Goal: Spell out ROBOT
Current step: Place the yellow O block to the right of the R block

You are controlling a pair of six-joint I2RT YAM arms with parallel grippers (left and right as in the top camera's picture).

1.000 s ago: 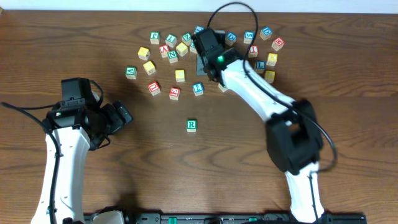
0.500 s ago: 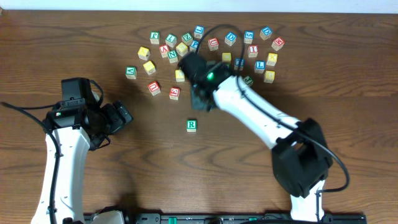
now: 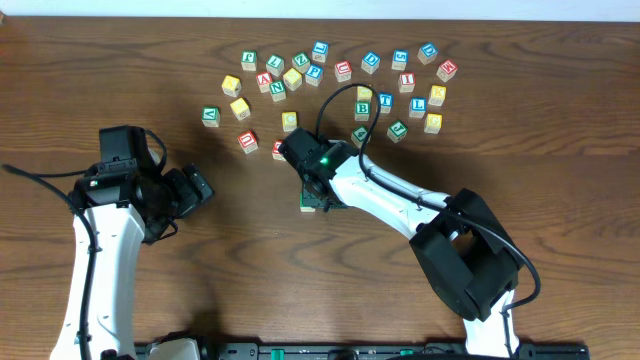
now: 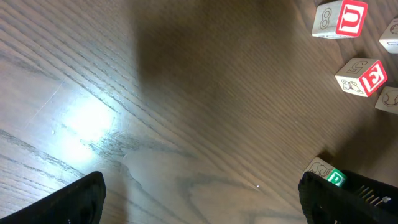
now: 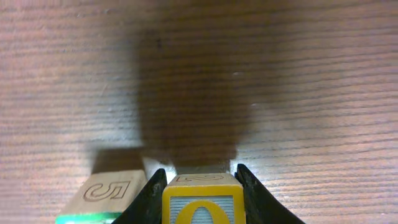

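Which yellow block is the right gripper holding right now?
The yellow O cube, clamped in the right gripper beside the green-framed cube. The other yellow cubes lie loose among the scattered blocks, untouched.

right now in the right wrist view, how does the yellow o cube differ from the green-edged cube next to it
The yellow O cube is clamped between the right gripper's fingers; the green-edged cube sits free beside it. Its frame is yellow; the other shows a green edge and a carved 5. Both are small wooden cubes.
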